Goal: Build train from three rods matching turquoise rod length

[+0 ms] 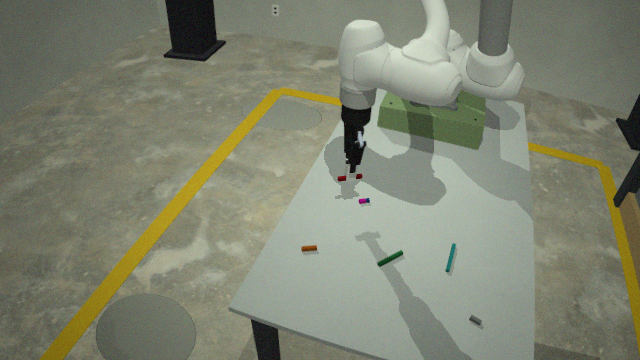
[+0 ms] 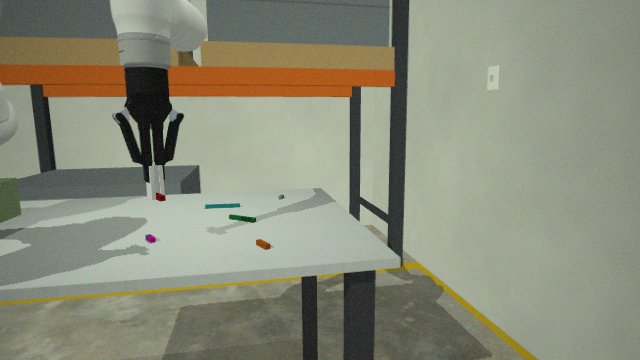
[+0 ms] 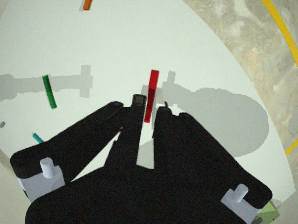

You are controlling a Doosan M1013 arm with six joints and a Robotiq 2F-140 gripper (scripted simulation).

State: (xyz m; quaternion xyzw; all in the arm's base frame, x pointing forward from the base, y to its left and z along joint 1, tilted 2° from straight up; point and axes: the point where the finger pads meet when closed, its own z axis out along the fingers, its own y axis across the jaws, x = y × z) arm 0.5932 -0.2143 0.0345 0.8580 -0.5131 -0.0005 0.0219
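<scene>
My gripper (image 1: 350,176) (image 2: 155,196) (image 3: 150,96) is shut on the red rod (image 1: 342,178) (image 2: 160,197) (image 3: 154,79), across its middle. It holds the rod level above the table. The magenta rod (image 1: 362,201) (image 2: 151,239) and the blue rod (image 1: 368,200) (image 2: 147,237) lie end to end, seemingly touching; the wrist view does not show them. The green rod (image 1: 390,258) (image 2: 242,218) (image 3: 49,92), turquoise rod (image 1: 451,257) (image 2: 222,206) (image 3: 37,137), orange rod (image 1: 309,248) (image 2: 263,244) (image 3: 87,4) and grey rod (image 1: 475,320) (image 2: 281,197) (image 3: 2,124) lie apart.
The green block (image 1: 430,122) (image 2: 9,200) under the arm's base stands on the back of the white table (image 1: 310,300) (image 2: 320,260). A shelf rack (image 2: 399,150) stands behind the table in the exterior view. Arm shadows fall across the table top.
</scene>
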